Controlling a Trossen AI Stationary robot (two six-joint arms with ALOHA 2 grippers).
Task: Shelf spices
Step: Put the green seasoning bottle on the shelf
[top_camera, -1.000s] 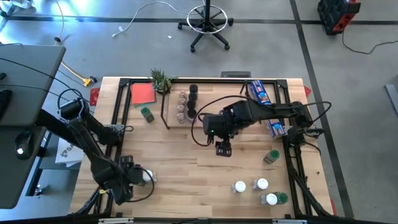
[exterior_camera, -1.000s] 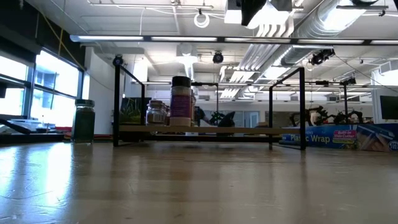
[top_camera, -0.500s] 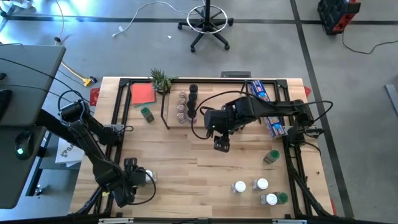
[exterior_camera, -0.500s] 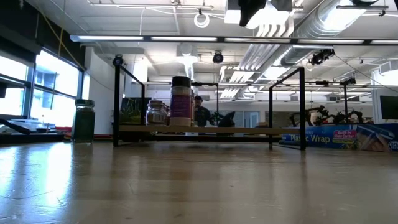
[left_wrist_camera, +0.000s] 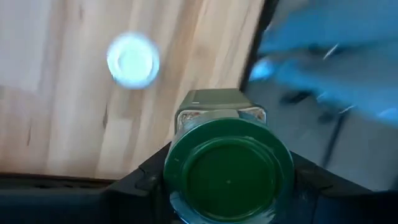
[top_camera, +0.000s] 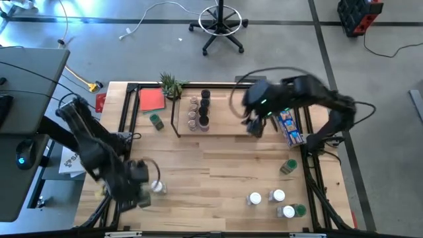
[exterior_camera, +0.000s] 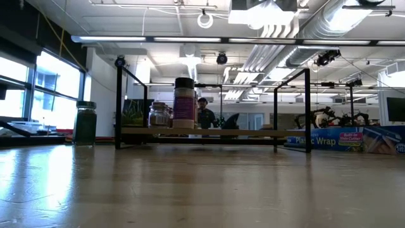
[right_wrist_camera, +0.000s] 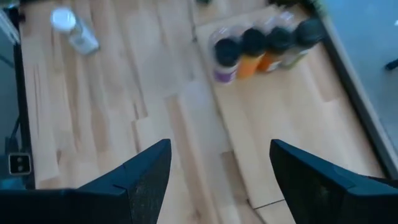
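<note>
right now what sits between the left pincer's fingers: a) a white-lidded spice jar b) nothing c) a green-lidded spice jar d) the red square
c: the left wrist view shows a green-lidded spice jar between the left pincer's dark fingers, while a white-lidded jar stands apart on the table.

Both arms are dark, near-black, built of slim tubular links joined by thicker rounded joint housings. Thin black cables loop loosely off each arm in wide arcs. The right claw [right_wrist_camera: 214, 180] ends in two broad, flat, matte black fingers [right_wrist_camera: 146, 174] with angled, wedge-like tips. The left claw [left_wrist_camera: 227, 186] shows similar black angular fingers low in its frame.
</note>
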